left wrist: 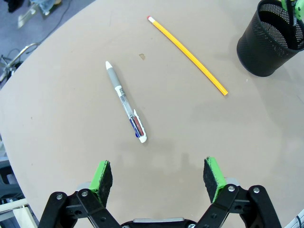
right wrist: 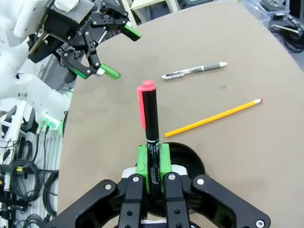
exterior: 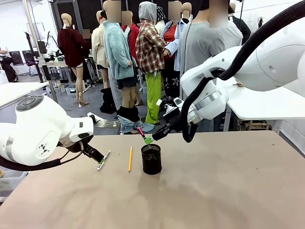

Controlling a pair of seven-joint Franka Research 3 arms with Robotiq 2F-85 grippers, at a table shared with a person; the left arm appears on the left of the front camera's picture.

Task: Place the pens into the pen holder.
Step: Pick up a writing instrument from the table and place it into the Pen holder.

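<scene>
Dark pen pinched in right jaws above pen holder.

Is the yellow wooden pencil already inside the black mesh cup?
No, the yellow wooden pencil lies flat on the brown table, apart from the black mesh cup.

Left end effector gaping wide at lower left — right end effector mid-frame, angled down-left, clamped on a pen.
</scene>
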